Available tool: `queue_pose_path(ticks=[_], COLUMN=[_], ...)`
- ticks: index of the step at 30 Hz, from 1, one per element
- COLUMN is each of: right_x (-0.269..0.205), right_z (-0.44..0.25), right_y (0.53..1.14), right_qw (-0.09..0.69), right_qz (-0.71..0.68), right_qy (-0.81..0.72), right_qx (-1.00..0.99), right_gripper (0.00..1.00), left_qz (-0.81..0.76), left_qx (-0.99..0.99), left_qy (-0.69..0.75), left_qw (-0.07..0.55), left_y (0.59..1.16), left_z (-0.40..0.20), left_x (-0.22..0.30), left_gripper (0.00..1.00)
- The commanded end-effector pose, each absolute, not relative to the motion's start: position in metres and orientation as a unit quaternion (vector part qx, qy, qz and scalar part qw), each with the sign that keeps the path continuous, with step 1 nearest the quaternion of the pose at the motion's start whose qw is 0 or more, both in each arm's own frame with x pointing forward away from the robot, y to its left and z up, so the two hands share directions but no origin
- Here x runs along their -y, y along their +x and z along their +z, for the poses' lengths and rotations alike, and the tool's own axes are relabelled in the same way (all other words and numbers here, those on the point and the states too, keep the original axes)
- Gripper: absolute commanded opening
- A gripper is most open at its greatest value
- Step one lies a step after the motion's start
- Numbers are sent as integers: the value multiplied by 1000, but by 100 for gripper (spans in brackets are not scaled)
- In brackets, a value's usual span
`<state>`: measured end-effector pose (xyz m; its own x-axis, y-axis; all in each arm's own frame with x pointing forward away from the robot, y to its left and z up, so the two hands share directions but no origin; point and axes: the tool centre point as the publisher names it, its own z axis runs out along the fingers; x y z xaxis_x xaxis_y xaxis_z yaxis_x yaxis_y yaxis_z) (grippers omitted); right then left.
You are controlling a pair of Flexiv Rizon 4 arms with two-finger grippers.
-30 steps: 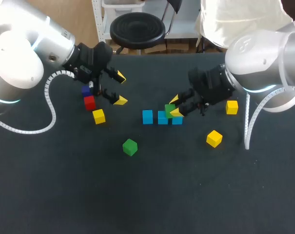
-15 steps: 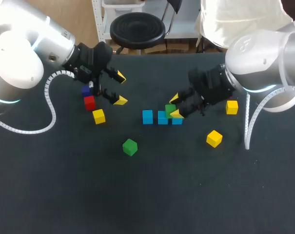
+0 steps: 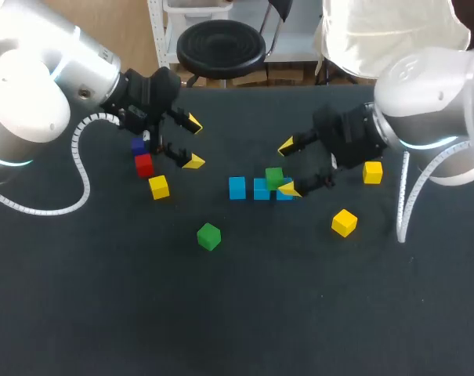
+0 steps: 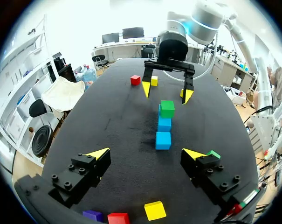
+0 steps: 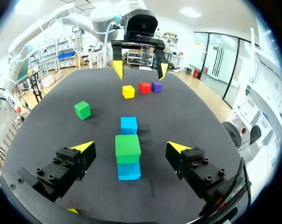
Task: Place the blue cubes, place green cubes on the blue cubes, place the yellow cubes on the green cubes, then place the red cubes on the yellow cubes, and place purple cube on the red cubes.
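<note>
Green cube (image 5: 127, 148) atop blue cubes (image 5: 129, 171), untouched between right hand's (image 5: 130, 148) spread fingers

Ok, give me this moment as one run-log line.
stack: green cube on blue cubes | right claw: open, not touching it | left claw: open, near red cube

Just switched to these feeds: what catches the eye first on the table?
A green cube sits atop the row of blue cubes mid-table, the right pincer open either side of it. At the left, the left pincer hangs open beside a purple cube, a red cube and a yellow cube.
</note>
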<state>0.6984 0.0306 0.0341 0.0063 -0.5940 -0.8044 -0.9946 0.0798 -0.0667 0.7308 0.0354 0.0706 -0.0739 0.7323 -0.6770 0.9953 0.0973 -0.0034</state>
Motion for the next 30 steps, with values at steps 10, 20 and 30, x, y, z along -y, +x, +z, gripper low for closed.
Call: queue_pose_path(ticks=[10, 20, 30], right_x=[5, 12, 21], right_z=[54, 60, 62], right_y=[680, 677, 673], right_qw=[385, 372, 357], right_qz=[293, 318, 319], right_qy=[-617, -636, -637], right_qx=[-621, -597, -603], right_gripper=[100, 100, 100], left_qz=[-244, -244, -244], left_qx=[-691, -691, -691], left_qy=[626, 626, 626], left_qw=[268, 268, 268], left_y=[730, 730, 730], left_z=[71, 71, 71], left_x=[-36, -36, -36], left_gripper=[100, 100, 100])
